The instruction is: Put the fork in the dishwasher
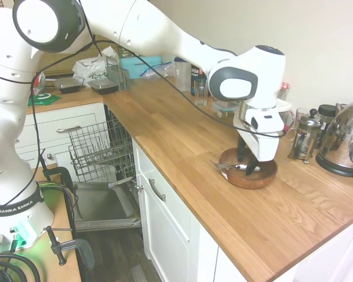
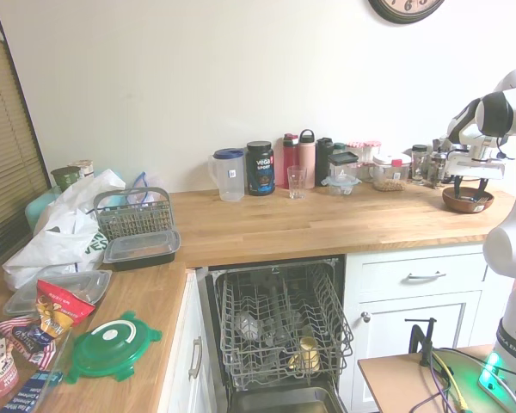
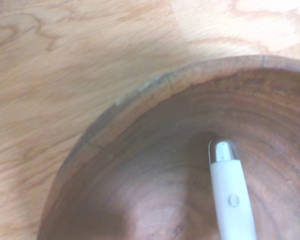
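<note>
Down inside the wooden bowl [image 1: 247, 174], the tool [image 1: 249, 167] stands with its two dark fingers reaching past the rim, one on each side of the fork [image 1: 235, 167]. Whether they press on the fork or merely straddle it cannot be told from either outside view. The fork lies across the bowl with its grey tines poking over the near rim toward the dishwasher side; its white handle [image 3: 232, 195] (rounded at the tip, with a small mark on it) shows close up in the wrist view against the dark grain of the bowl's floor [image 3: 155, 190].

The bowl sits on the wooden desk [image 1: 182, 147], just beside a glass coffee press [image 1: 305, 138] and a shiny kettle [image 1: 347, 141]. Further along the wall stand a clear jug [image 2: 229, 174], a black tub [image 2: 260, 168], a pink bottle [image 2: 306, 159] and a drinking glass [image 2: 297, 181].

The dishwasher [image 2: 279, 331] is well apart from the bowl, under the desk, with its door dropped open and its grey wire rack [image 1: 100, 150] pulled out. A grey cutlery basket [image 2: 133, 212] rests on the desk by a white plastic bag [image 2: 64, 228].
</note>
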Robot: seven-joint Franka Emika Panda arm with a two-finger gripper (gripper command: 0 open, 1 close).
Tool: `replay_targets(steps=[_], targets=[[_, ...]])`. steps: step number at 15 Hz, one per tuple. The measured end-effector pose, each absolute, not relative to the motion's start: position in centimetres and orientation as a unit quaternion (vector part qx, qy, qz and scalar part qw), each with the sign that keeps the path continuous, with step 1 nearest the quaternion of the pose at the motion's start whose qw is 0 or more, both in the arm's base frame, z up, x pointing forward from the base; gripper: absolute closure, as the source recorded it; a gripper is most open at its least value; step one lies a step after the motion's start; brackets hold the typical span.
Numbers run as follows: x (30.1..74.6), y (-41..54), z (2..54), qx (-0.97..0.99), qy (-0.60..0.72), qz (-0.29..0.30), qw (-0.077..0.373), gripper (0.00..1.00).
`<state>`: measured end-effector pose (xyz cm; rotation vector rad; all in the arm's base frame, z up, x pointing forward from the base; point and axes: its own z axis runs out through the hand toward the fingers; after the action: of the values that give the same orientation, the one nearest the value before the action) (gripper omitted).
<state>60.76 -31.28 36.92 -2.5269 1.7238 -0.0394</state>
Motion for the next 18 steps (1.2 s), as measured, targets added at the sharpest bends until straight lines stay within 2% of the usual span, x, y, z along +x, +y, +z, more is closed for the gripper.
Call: replay_targets(steps=[15,18], targets=[[61.6,-32.3,35.7,-0.822,0.568,-0.01,0.036,1.0],[61.1,-33.0,37.6,-0.82,0.57,-0.026,0.04,1.0]])
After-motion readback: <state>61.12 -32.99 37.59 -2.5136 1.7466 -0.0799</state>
